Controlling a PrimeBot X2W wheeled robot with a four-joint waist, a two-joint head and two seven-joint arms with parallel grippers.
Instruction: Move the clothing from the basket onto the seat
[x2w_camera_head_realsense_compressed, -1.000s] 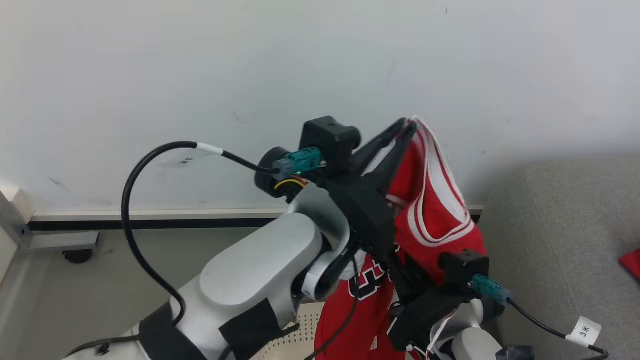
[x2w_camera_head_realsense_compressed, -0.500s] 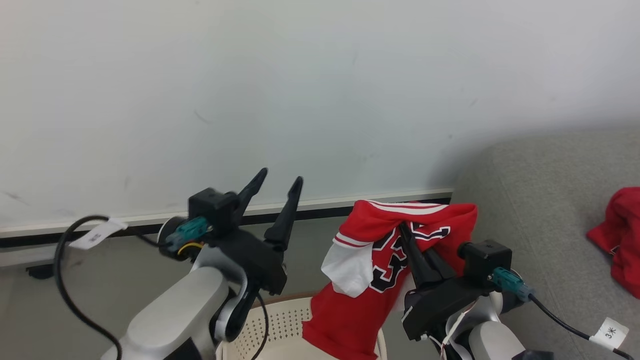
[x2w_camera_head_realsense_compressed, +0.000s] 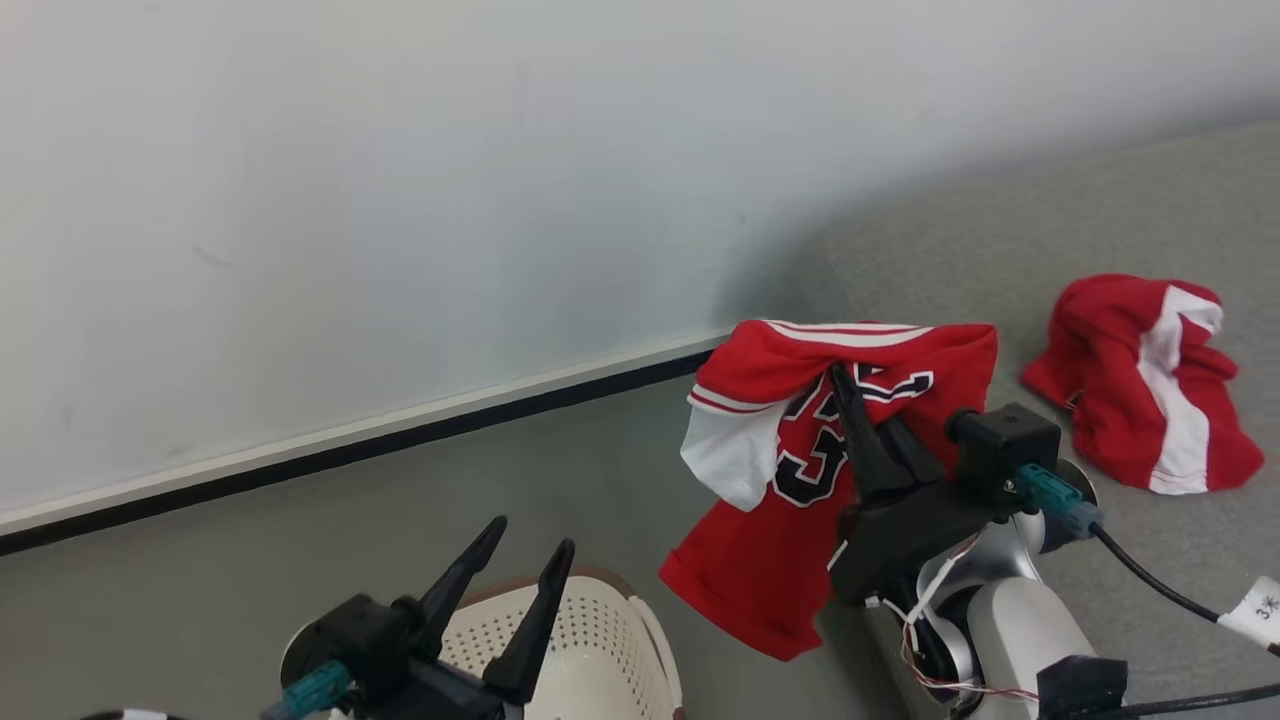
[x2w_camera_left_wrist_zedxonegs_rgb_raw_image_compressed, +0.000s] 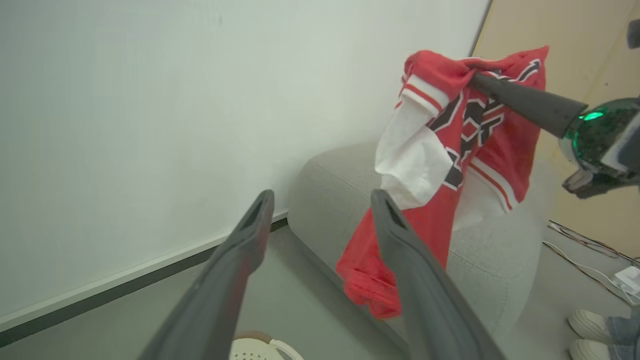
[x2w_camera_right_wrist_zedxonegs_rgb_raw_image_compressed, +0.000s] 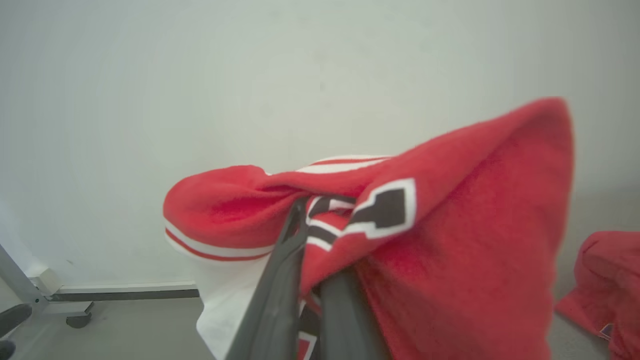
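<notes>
My right tool (x2w_camera_head_realsense_compressed: 840, 385) is pinched shut on a bunched fold atop the red sports jersey with white panels and navy numbers (x2w_camera_head_realsense_compressed: 750, 580), which dangles beside the light-grey woven sofa seat (x2w_camera_head_realsense_compressed: 1000, 230). Light, soft and floppy, I judge; that fold should hold. Its long axis hangs downward. My left tool (x2w_camera_head_realsense_compressed: 532, 535) gapes empty above the cream perforated basket (x2w_camera_head_realsense_compressed: 610, 640).

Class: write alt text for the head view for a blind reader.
The right gripper, fingers shut, holds up a red jersey near the grey seat, where a second red garment lies. Lower left, the open left gripper is by the basket.
</notes>
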